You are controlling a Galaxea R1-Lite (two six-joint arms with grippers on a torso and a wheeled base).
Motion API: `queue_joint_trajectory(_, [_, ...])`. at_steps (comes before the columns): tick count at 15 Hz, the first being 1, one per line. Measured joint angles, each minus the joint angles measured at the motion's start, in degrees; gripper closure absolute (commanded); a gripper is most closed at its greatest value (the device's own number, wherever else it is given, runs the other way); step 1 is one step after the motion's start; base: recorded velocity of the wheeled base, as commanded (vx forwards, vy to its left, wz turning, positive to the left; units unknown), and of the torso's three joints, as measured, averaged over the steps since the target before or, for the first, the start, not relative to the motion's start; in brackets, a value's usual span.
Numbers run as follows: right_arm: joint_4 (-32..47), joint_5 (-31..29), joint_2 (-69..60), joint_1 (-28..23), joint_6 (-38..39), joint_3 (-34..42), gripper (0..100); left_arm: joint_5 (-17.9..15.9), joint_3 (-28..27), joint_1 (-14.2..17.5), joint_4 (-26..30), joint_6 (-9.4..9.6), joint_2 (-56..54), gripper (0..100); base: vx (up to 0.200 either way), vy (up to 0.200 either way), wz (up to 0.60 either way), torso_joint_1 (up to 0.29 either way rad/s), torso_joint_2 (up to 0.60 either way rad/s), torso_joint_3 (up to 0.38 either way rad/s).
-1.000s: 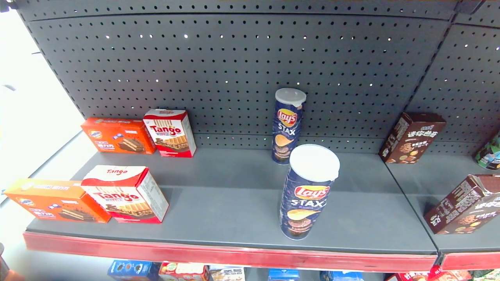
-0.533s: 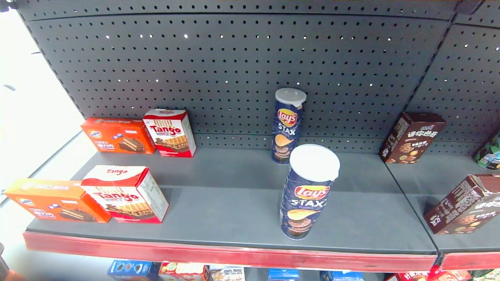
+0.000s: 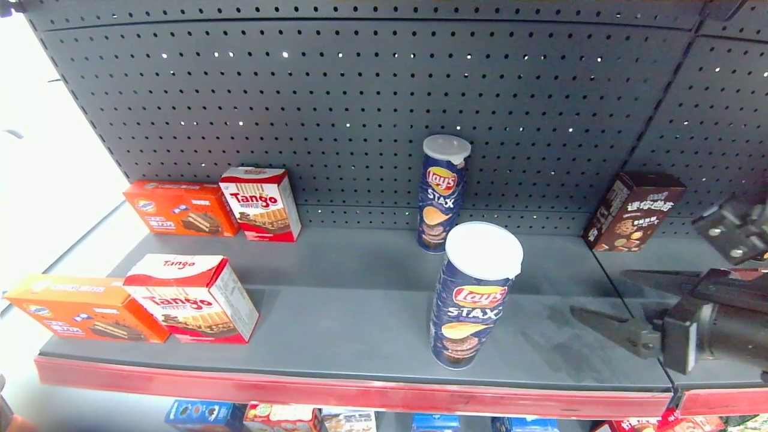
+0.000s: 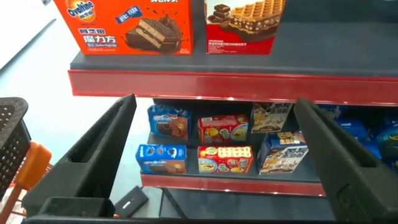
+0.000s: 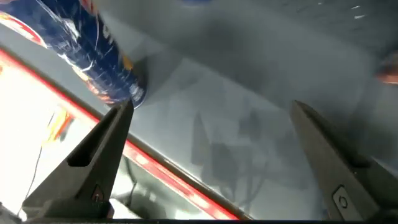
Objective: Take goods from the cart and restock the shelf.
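- My left tool hangs low in front of the shelf's red edge, spread wide with nothing between its fingers. The cart's black basket shows just off to its side.
- The orange boxes and the wafer boxes on the left of the shelf sit exactly where they were a second ago.
- The two chip cans have not shifted either. The front can stands upright near the shelf's lip, and the back can stands against the pegboard behind it.
- The one change is on the right. My right tool has swung in over the shelf from that side, where half a second ago there was no arm at all.
- It is released and carries nothing, fingers pointing towards the front can but clear of it.
- My arm now covers the nearer brown box. The rear brown box is unmoved.
- I judge that this entry adds no stock. With both tools empty, the next item must come from the cart.
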Motion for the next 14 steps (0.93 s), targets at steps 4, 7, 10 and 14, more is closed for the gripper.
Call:
queue_joint_trajectory(4, [-0.3,-2.27,9.12,3.39,-0.04,-3.38,0,0.0,0.0,0.0,0.0,-0.02,0.0,0,0.0,0.0,0.0,0.0,0.0,0.0])
queue_joint_trajectory(7, [-0.28,-2.29,12.32,4.89,-0.04,-3.95,0,-0.05,0.0,0.0,0.0,-0.07,0.0,0,0.0,0.0,0.0,0.0,0.0,0.0])
queue_joint_trajectory(10, [-0.28,-2.4,14.3,6.18,-0.04,-4.17,0,-0.09,0.0,-0.06,-0.02,-0.07,0.0,0,0.0,0.0,0.0,0.0,0.0,0.0])
queue_joint_trajectory(14, [-0.28,-2.71,16.15,6.45,-0.02,-4.83,0,-0.11,0.0,-0.06,0.0,-0.1,0.02,0,0.0,0.0,0.0,0.0,0.0,0.0])
